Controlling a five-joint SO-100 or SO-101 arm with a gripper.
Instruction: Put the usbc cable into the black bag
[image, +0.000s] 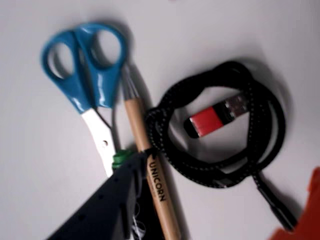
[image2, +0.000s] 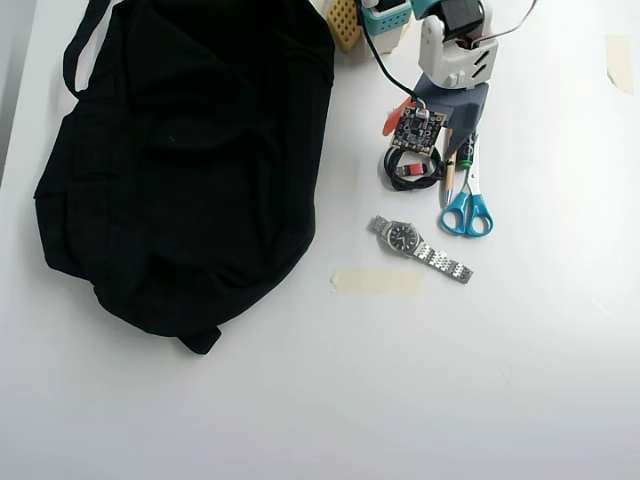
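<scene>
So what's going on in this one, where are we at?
A single robot arm is poised over a small cluster of things on a white table. Its gripper is open above the coiled thin black cable, not yet holding it. A small red-and-black USB stick lies inside the coil; a wooden pencil and blue-handled scissors lie beside it. In the overhead view, the large floppy black fabric bag sits off to the left, and a steel wristwatch lies nearby.

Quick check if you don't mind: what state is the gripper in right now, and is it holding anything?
Gripper: open and empty, with one finger beside the pencil and the other past the cable coil.
</scene>
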